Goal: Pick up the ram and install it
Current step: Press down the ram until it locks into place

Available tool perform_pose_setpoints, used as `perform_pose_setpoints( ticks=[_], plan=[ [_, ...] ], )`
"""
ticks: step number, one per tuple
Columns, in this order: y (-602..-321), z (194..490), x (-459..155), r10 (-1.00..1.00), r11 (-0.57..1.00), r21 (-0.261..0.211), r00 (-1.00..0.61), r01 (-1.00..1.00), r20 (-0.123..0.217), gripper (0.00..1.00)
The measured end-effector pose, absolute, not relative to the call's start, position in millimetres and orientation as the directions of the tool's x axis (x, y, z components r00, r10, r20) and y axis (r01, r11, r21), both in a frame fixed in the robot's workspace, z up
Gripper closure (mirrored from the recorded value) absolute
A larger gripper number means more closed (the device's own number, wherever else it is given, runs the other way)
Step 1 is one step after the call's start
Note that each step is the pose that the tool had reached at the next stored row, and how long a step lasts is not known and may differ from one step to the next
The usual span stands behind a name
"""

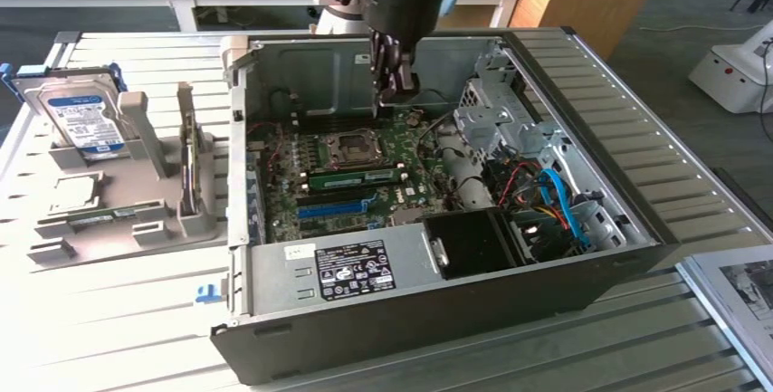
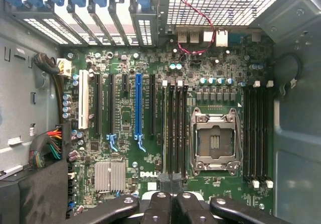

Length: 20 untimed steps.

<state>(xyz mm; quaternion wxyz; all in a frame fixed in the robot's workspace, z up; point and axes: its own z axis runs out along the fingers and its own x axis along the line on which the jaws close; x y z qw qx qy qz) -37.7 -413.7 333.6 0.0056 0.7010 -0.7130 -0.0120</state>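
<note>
Over the open case (image 1: 483, 310), closed tool (image 1: 396, 95) hangs clear — ram (image 1: 351, 176) seated.

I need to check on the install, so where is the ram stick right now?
In the exterior view the ram sits on the motherboard inside the open case, between the CPU socket and the long blue slot.

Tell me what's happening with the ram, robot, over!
Gripper shut, nothing seen in it, above the motherboard. Ram sits in slot beside CPU socket. Cables lie apart from it.
</note>
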Motion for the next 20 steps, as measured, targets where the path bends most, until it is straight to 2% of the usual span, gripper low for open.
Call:
perform_pose_setpoints(
  ticks=[20],
  plan=[
    [-413.7,333.5,1.6,-1.0,0.017,0.026,-0.017,-1.0,-0.009,0.9]
  ],
)
